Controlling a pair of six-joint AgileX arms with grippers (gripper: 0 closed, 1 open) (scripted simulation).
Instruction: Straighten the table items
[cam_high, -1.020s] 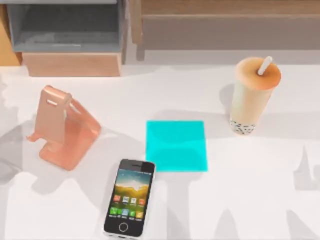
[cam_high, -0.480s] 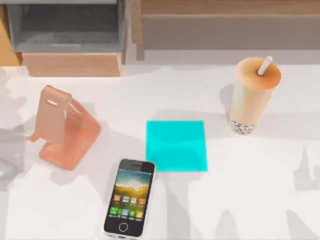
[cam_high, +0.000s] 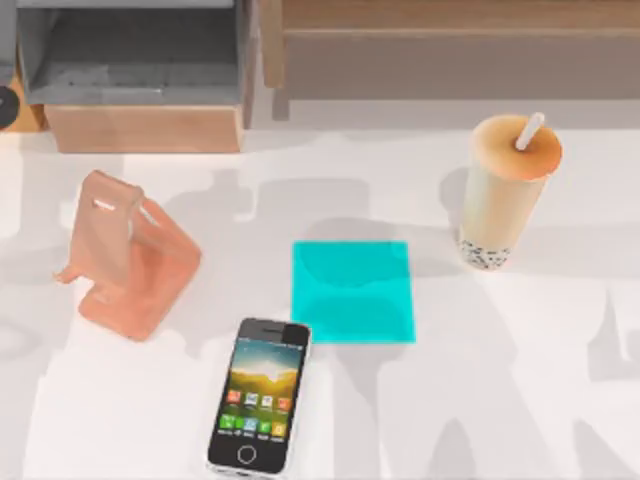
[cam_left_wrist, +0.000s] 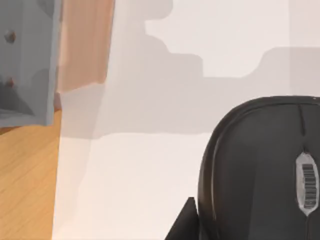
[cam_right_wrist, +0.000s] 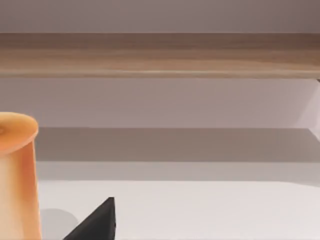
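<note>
White table (cam_left_wrist: 150, 190), mouse (cam_left_wrist: 260, 170) beside pincer (cam_left_wrist: 182, 225)

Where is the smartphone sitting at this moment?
In the top view the smartphone lies face up on the table at the near edge, left of centre, just below the cyan pad's lower-left corner and right of the pink phone stand.

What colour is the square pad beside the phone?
Cyan, plain and unpatterned; the pad shows best in the top view.

Wooden and grey shelving (cam_high: 140, 70) stands behind the shadow-streaked white table (cam_high: 520, 340)
</note>
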